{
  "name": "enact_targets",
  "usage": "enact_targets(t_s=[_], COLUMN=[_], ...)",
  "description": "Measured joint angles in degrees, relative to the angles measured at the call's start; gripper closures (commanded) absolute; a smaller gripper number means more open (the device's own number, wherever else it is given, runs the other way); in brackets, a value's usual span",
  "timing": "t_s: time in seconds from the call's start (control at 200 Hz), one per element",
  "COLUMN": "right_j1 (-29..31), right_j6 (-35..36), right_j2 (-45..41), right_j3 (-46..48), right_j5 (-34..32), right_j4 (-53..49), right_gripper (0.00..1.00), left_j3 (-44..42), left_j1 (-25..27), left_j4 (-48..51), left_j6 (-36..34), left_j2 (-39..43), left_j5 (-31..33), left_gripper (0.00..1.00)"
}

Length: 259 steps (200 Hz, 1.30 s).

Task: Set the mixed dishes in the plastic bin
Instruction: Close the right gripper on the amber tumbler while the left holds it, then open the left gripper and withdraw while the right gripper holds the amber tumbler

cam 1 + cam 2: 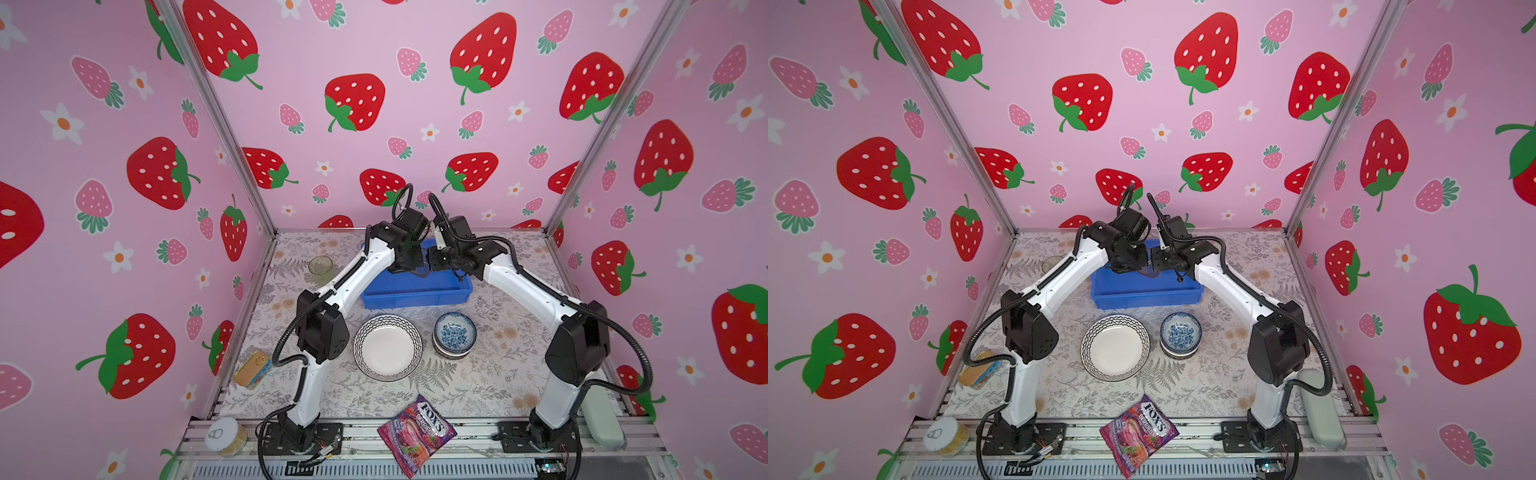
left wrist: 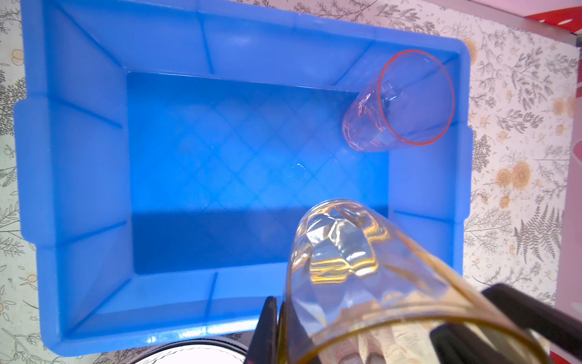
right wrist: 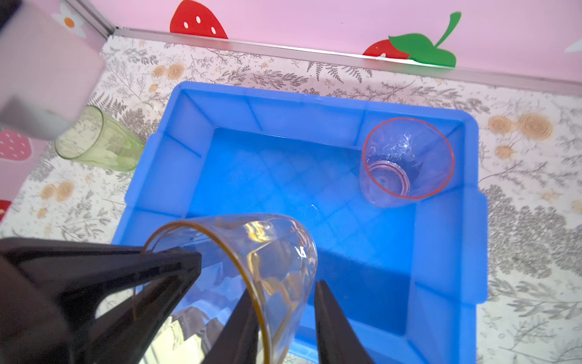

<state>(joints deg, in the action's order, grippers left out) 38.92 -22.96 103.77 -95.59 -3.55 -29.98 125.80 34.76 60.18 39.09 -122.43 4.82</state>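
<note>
Left wrist view: left pincer is clamping amber glass tilted over plastic bin, right pincer straddling its rim, ajar, probably for handover.

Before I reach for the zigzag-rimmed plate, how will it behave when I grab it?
The zigzag-rimmed plate looks like glazed ceramic: probably stiff, fairly heavy for its size, and breakable if dropped. Its glossy face suggests a slippery pinch. It lies flat on the tablecloth with a low rim, so a push would likely slide it rather than tip it.
</note>
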Motion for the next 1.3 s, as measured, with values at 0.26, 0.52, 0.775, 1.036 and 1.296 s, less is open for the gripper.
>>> enact_targets(t_s=[0.26, 0.52, 0.775, 1.036, 1.296], right_j1=[0.7, 0.8, 0.6, -0.1, -1.9], right_j6=[0.8, 1.2, 0.7, 0.5, 0.7], right_j2=[1.0, 1.2, 1.3, 1.3, 1.1], right_j3=[-0.6, -0.6, -0.6, -0.6, -0.5], right_j5=[-2.5, -3.5, -3.4, -3.3, -3.0], right_j4=[-0.7, -1.6, -2.8, -2.7, -3.0], right_gripper=[0.98, 1.0, 1.0, 1.0, 1.0], left_j3=[0.0, -0.7, -2.8, -6.1, -10.9], left_j1=[0.3, 0.4, 0.3, -0.8, -2.5], left_j4=[0.3, -0.4, -2.3, -3.3, -5.2], left_j6=[0.0, 0.0, 0.1, 0.0, -0.2], left_j2=[-0.7, -0.9, 1.9, 6.4, 13.3], left_j5=[0.7, 0.3, -1.0, -1.5, -3.7], left_gripper=[1.0, 0.9, 0.67, 0.47, 0.22])
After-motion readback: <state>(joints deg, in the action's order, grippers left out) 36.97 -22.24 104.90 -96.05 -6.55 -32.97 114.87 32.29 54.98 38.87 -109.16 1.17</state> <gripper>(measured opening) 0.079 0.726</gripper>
